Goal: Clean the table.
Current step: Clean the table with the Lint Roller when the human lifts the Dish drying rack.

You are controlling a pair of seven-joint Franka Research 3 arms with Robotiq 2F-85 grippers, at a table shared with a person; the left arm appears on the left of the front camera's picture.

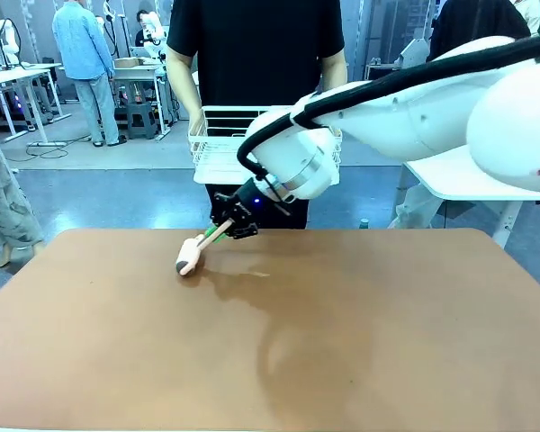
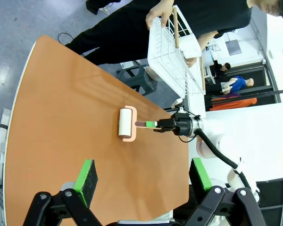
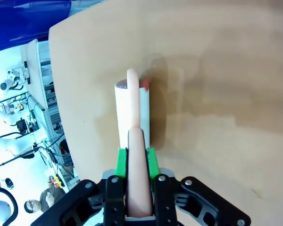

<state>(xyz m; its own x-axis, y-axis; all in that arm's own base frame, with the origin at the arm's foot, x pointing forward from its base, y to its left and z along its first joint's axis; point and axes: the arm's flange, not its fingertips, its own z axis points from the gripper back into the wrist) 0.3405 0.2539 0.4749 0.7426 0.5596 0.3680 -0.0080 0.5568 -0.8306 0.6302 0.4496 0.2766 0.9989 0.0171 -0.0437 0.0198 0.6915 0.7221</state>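
Hanging over the brown table, the left gripper has its fingers wide apart. On the table's far part, left of centre, a lint roller touches the top; the right gripper is clamped on its handle.

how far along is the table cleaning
Done: the right gripper holds the lint roller clamped by its handle, with the roll down on the table near the far edge, left of the middle. In hand: that patch. Left: no marks show how much of the top has been covered; most of it lies nearer the robot. The left gripper hangs open above the table, holding nothing.
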